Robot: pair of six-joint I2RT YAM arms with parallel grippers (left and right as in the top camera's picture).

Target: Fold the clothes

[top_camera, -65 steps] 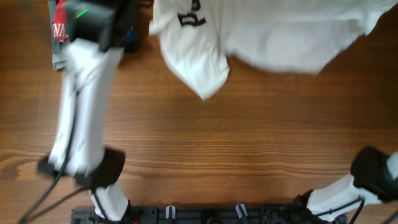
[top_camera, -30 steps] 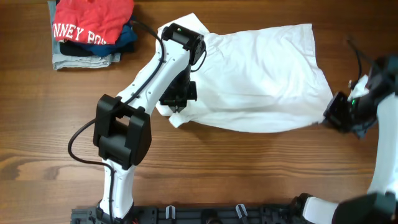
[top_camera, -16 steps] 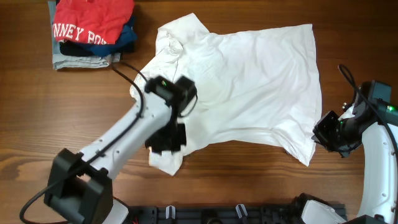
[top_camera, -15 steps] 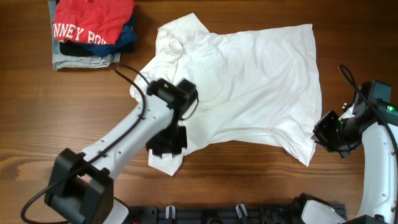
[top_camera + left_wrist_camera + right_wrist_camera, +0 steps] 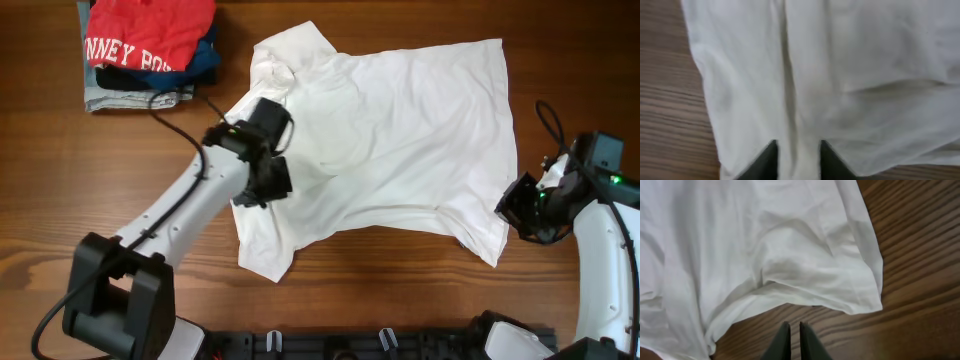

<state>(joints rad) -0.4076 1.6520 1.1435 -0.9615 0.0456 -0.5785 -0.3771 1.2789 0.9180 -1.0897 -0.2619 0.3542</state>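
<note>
The white T-shirt [image 5: 400, 130] lies spread open on the table [image 5: 400, 300], from the middle out to the right and reaching the far edge. It is creased rather than smooth. One flap juts toward the near left and one corner toward the near right.

The left tool [image 5: 264, 186] hangs over the shirt's left part. In the left wrist view its tool [image 5: 797, 162] shows two dark fingers slightly apart, with flat white cloth [image 5: 850, 70] beneath them and nothing gripped.

The right tool [image 5: 520, 210] sits just beside the shirt's near right corner. Seen from the right wrist, its tool [image 5: 791, 340] is closed and empty over bare wood, near the cloth's edge [image 5: 740, 240].

At the far left stands a pile of folded garments: a red one with white lettering [image 5: 150, 30] on top, then navy [image 5: 205, 60], then pale blue [image 5: 130, 98].
</note>
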